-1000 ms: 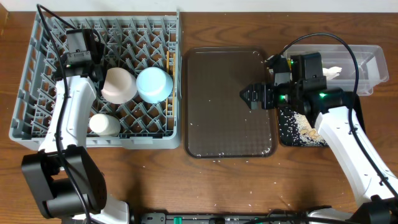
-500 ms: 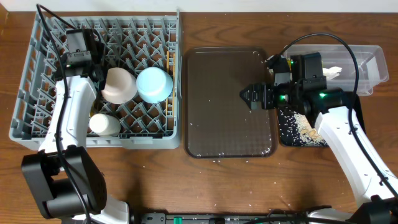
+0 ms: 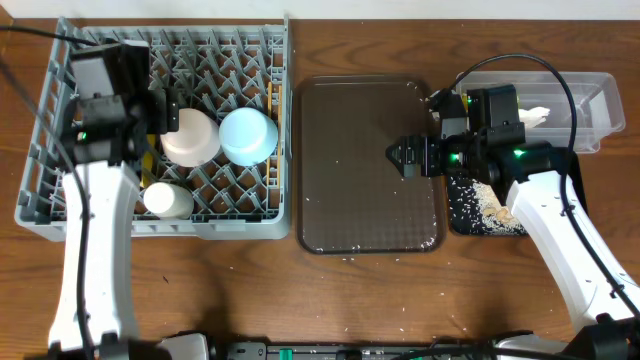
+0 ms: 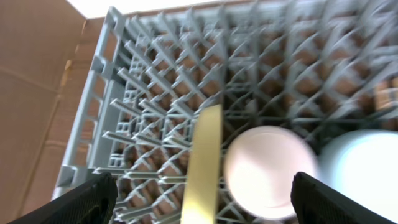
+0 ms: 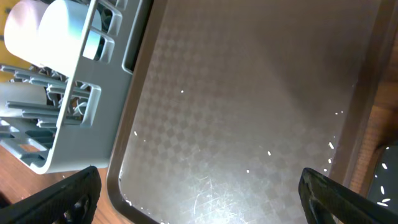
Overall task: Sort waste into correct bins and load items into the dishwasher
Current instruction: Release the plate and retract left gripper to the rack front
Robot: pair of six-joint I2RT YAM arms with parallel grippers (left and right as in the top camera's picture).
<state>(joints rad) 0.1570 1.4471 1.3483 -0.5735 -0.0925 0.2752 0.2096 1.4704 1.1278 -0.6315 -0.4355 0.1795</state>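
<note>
Evidently the yellow plate [image 4: 205, 155] stands on edge between pegs in the dish rack [image 3: 40, 150], just beside the white bowl [image 3: 192, 137], slotted to drain; the left hand [image 4: 203, 190] hangs wide open above it, probably clear of it; the right hand [image 3: 405, 157] hovers open and empty over the right edge of the brown tray.

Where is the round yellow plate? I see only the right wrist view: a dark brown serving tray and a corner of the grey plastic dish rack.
Observer: The round yellow plate stands on edge among the pegs of the grey plastic dish rack, beside an upturned white bowl.
Operator: Is the left gripper holding it?
Observer: No, the left gripper hangs over it, jaws wide apart, not touching it.
Operator: And the napkin?
Observer: The crumpled white paper napkin lies in the clear plastic rectangular tub.
</note>
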